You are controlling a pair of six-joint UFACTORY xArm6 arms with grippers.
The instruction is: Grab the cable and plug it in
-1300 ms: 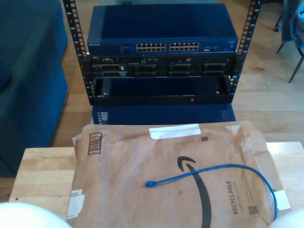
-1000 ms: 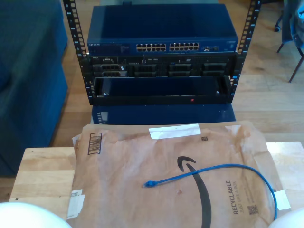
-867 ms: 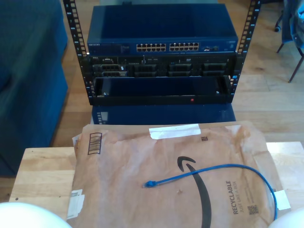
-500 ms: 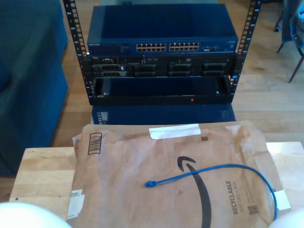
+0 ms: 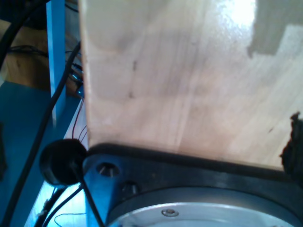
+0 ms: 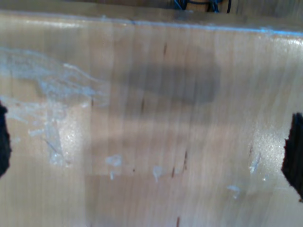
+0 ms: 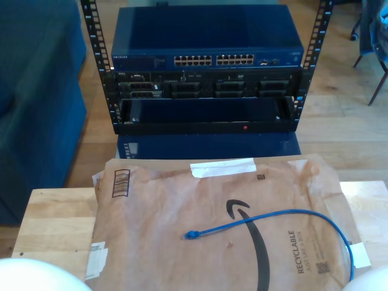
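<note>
The cable (image 7: 285,213) is thin and bright blue and lies loose on a brown paper mailer (image 7: 157,242) in the exterior view. Its small plug (image 7: 190,234) rests near the mailer's middle. From there the cable arcs toward the exterior view's right and runs down to the bottom edge. My second gripper (image 6: 149,151) hangs open over bare wood, with dark fingertips (image 6: 294,156) at both picture edges and nothing between them. My first gripper (image 5: 151,142) looks open too, with one dark fingertip (image 5: 296,142) showing over the wooden tabletop. Neither gripper is near the cable.
Beyond the table (image 7: 57,224) stands a black rack holding a blue network switch (image 7: 206,36) with a row of ports (image 7: 213,60). White rounded arm parts (image 7: 36,276) sit at both bottom corners of the exterior view. A black round base (image 5: 189,175) lies by the table's edge.
</note>
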